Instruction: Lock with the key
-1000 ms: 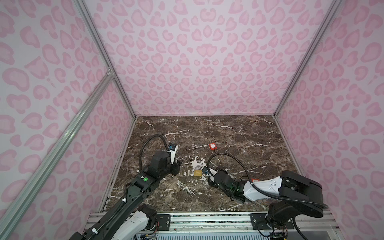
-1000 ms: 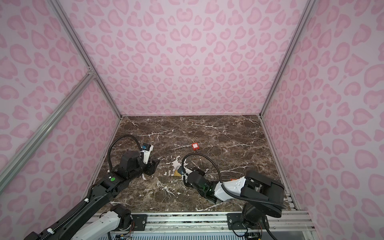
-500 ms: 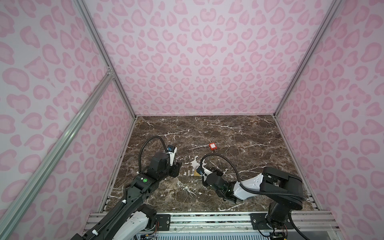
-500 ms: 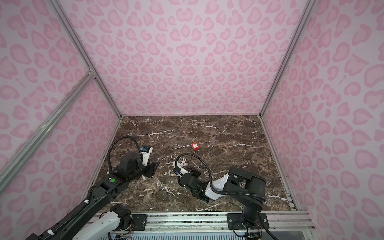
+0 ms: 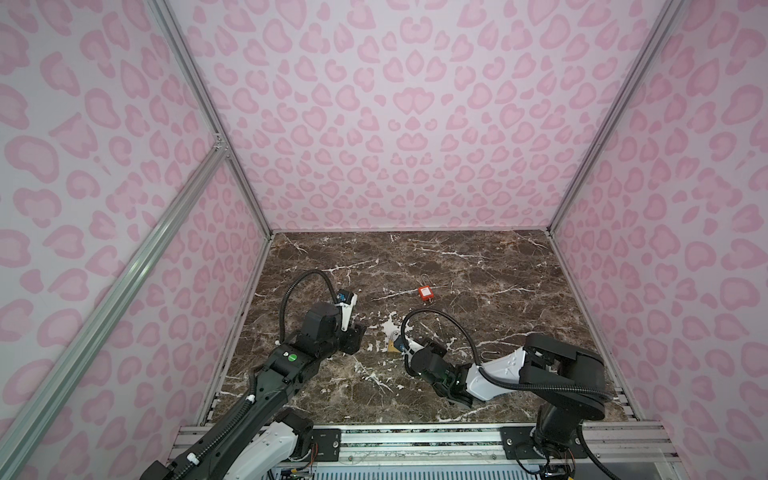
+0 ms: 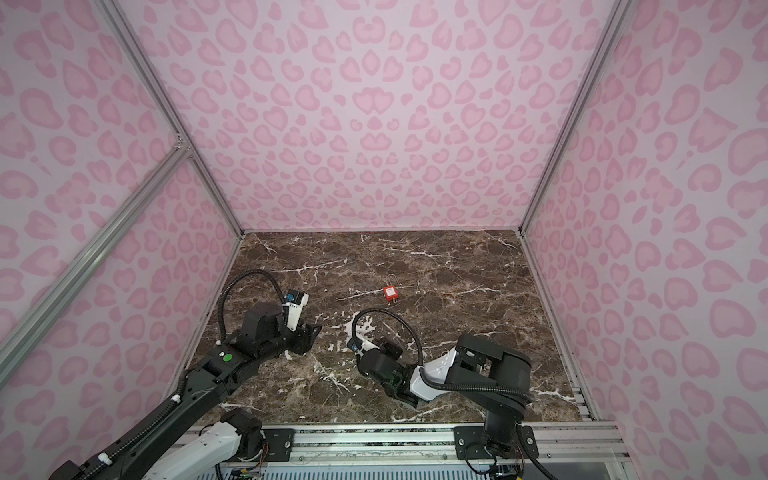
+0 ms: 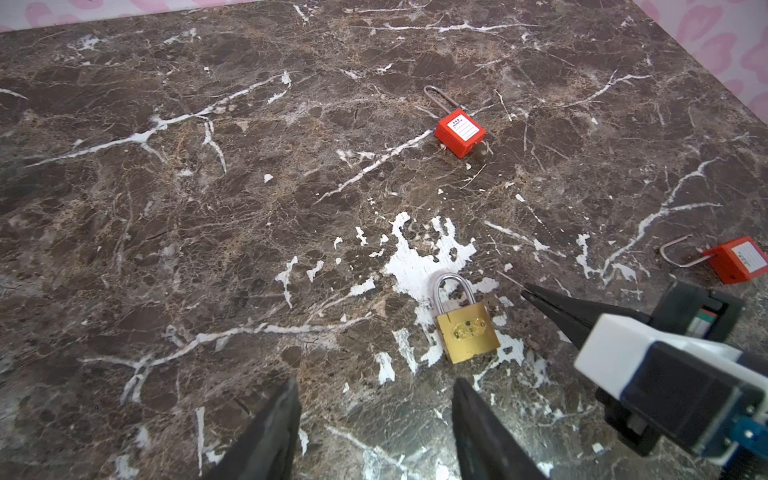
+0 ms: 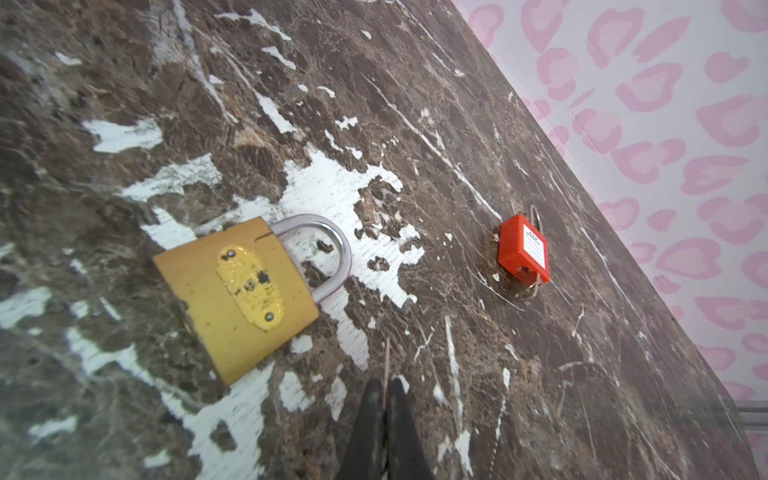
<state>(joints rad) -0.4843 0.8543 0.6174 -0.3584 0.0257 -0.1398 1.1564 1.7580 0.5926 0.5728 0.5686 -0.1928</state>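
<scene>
Brass padlock (image 7: 467, 332), with a square body and a rounded steel shackle, is laid flat on the brown marble-patterned bench (image 7: 166, 249). It lies well back from the front edge at mid-width, over a chipped white patch.

Three padlocks are counted:
- one brass
- first red padlock (image 7: 460, 132), boxy and ribbed with a white label, nearer the bench centre
- second red padlock (image 7: 735, 259), nearer the right edge

Right gripper (image 8: 385, 386): tips are pinched on a thin metal strip (image 8: 386, 353), just beside the brass body.

Left gripper (image 7: 374, 384): jaws are held apart, with nothing between them.

I see a brass-yellow padlock (image 8: 232, 299), a red padlock (image 8: 523, 253), my brown white-veined marble desk (image 8: 415, 62), pink leopard-spotted walls (image 5: 395, 124).
</scene>
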